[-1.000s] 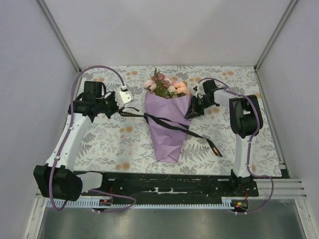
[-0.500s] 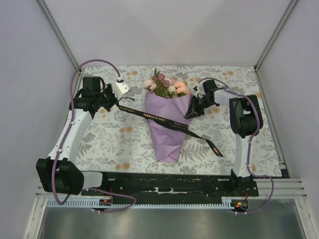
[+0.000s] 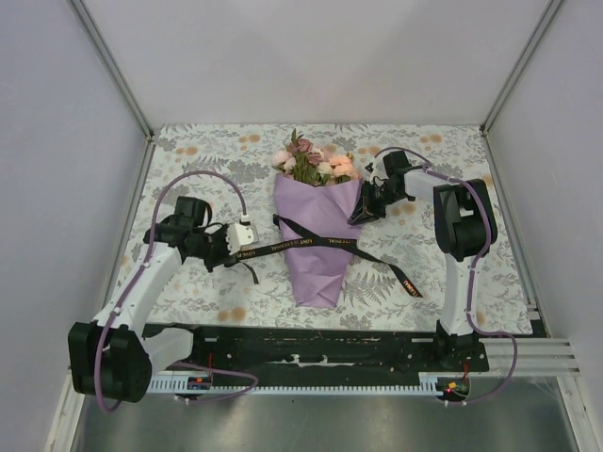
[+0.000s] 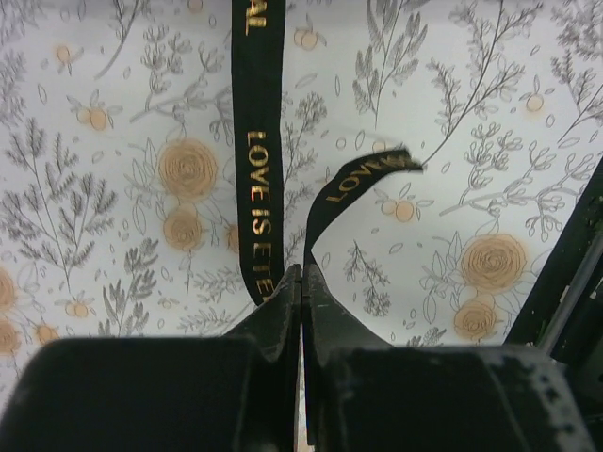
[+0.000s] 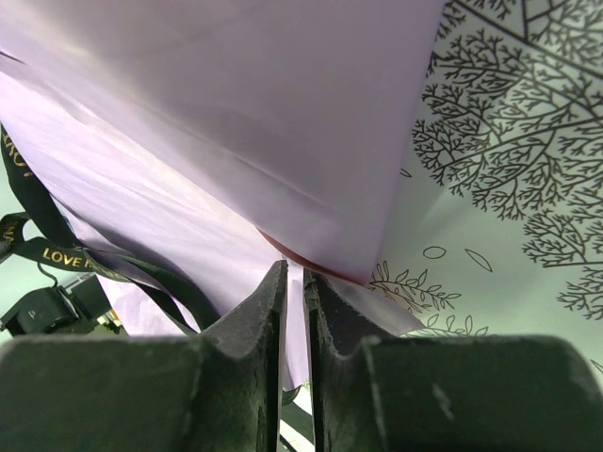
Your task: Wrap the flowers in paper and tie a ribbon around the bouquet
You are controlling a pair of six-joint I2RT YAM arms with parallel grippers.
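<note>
Left gripper (image 3: 245, 249) clamped shut on ribbon (image 3: 316, 242) centre-left, right gripper (image 3: 362, 214) nipping paper's (image 3: 316, 268) right edge upper centre, tablecloth (image 3: 254, 284) showing wide around both.

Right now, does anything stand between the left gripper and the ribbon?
Nothing visible does. The left gripper is shut on the ribbon; the right gripper pinches the edge of the paper.
</note>
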